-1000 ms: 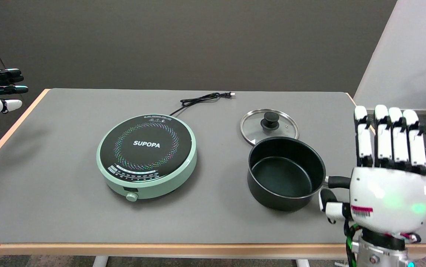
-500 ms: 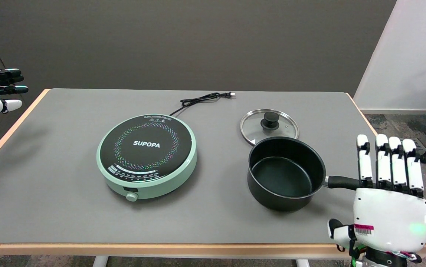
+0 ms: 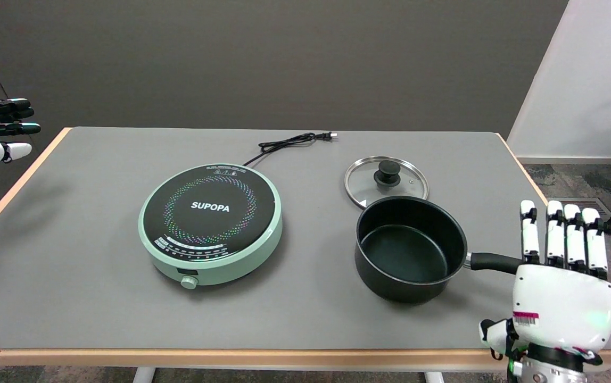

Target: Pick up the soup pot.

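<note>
Right hand (image 3: 561, 290): fingers straight, side by side, nothing held. It stood over the outer end of the soup pot (image 3: 409, 247) handle (image 3: 494, 262); contact could not be judged.

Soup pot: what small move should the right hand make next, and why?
Probably close the fingers around the handle. The right hand is open with its fingers straight, and the handle's outer end passes behind its palm. The soup pot stands upright on the table, not yet gripped.
</note>
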`<action>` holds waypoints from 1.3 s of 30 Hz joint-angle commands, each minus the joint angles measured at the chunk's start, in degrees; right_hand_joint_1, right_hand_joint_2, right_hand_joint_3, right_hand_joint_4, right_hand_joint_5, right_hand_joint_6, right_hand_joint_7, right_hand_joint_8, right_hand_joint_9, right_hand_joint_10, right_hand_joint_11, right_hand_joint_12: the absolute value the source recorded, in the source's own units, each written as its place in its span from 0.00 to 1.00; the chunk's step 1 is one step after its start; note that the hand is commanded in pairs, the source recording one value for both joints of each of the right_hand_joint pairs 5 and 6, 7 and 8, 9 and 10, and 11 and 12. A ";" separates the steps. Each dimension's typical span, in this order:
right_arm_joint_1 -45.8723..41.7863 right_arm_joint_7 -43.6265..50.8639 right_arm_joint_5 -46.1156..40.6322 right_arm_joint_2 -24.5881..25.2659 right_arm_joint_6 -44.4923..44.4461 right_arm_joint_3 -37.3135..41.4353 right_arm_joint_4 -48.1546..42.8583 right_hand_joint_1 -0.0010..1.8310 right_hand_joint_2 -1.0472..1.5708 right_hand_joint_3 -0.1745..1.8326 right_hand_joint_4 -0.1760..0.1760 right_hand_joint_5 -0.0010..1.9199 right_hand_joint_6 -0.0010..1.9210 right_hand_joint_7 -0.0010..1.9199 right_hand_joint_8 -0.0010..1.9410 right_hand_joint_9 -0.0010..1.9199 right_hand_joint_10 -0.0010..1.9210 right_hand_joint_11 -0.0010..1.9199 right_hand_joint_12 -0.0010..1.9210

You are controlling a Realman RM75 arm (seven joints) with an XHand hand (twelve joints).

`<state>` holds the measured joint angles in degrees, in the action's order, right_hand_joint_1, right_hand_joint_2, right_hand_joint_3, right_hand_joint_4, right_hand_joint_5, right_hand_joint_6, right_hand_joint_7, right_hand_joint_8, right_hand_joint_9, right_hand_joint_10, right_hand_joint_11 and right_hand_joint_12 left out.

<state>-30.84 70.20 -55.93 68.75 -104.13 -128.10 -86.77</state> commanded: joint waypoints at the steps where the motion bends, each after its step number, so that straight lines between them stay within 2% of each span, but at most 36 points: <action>1: 7.71 0.62 -10.52 -1.30 2.76 -1.01 1.10 0.64 0.23 0.54 0.67 0.12 0.12 0.12 0.12 0.12 0.12 0.12 0.12; 12: 9.99 0.62 -17.00 1.24 2.84 -1.01 2.79 0.64 0.26 0.51 0.53 0.11 0.11 0.11 0.11 0.11 0.11 0.11 0.11; 21: 10.70 0.62 -19.29 1.60 2.84 -0.83 2.05 0.63 0.25 0.55 0.53 0.13 0.13 0.13 0.13 0.13 0.13 0.13 0.13; 30: 11.28 0.62 -22.44 0.70 3.53 -0.40 0.75 0.62 0.23 0.67 0.56 0.14 0.14 0.14 0.14 0.14 0.14 0.14 0.14; 39: 12.34 0.62 -24.98 -0.45 3.72 -0.29 0.47 0.61 0.23 0.69 0.58 0.15 0.15 0.15 0.14 0.15 0.15 0.15 0.15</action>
<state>-20.39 70.74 -75.78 69.49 -100.97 -128.52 -85.31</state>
